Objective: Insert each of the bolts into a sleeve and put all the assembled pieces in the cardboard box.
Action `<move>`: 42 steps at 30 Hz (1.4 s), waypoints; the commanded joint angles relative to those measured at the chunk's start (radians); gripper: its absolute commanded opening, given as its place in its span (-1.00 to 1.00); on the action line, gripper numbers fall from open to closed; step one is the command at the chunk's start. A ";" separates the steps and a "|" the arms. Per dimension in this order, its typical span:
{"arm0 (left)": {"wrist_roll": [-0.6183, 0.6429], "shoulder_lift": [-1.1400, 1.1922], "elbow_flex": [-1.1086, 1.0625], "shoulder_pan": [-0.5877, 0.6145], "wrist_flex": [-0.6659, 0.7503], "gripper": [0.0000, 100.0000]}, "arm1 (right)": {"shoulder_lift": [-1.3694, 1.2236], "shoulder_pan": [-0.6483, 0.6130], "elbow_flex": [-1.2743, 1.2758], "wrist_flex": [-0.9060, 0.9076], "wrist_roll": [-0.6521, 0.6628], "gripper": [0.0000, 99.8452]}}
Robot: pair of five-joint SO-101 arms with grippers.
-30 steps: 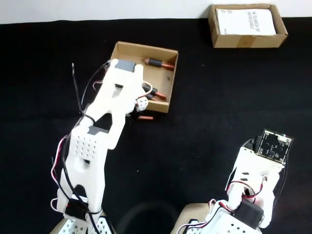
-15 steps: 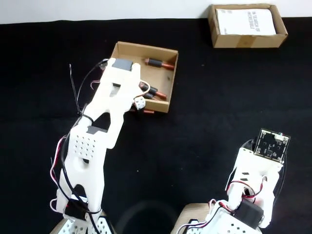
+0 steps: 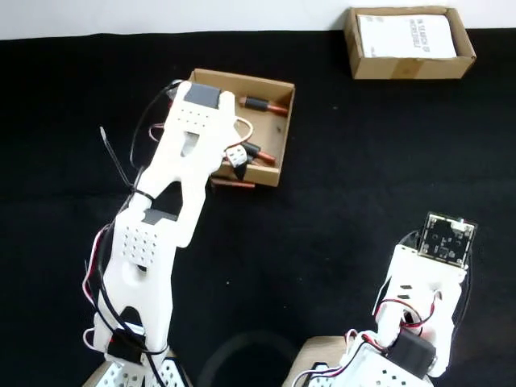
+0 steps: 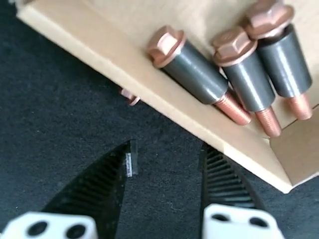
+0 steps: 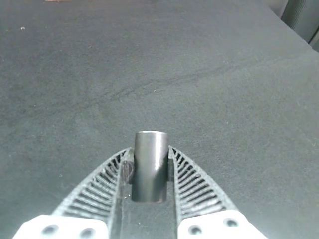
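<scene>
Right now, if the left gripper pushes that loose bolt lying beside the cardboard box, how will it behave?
The bolt looks like rigid metal, so it should not bend. Its round shank will probably roll, curving around the wider head. Lying close along the cardboard box wall, it may jam there.

Noted: cardboard box (image 4: 99, 57) plain tan; each bolt (image 4: 166, 46) copper; each sleeve (image 4: 195, 74) dark grey; table cover (image 3: 347, 177) black; arms (image 3: 153, 242) white; left gripper (image 4: 167, 147) fingers (image 4: 99, 184) black, ribbed.
</scene>
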State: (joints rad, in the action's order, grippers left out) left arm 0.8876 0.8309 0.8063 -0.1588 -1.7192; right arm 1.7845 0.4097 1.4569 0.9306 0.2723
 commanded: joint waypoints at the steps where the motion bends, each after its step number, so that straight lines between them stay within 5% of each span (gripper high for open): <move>1: 0.008 0.033 0.036 0.053 0.057 -0.58 | 0.012 0.004 -0.005 -0.015 0.025 -0.99; 13: 0.009 0.150 0.036 0.137 0.187 -0.58 | 0.012 -0.041 -0.005 -0.013 0.026 -0.99; 24: 0.068 0.157 0.068 0.159 0.124 -0.59 | 0.012 -0.108 -0.005 -0.013 0.026 -0.99; 29: 0.060 0.150 0.076 0.156 0.052 -1.00 | 0.012 -0.110 -0.005 -0.018 0.025 -0.99; 37: 0.012 0.070 0.076 0.125 -0.006 -0.98 | 0.021 -0.182 -0.013 0.039 0.014 -0.99; 42: -0.048 -0.099 0.076 0.114 -0.006 -0.98 | 0.022 -0.358 -0.065 0.173 -0.195 -0.99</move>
State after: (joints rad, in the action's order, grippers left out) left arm 0.8707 0.8876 0.8631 -0.0468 -1.7177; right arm 1.7952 0.1412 1.4553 1.0610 0.1772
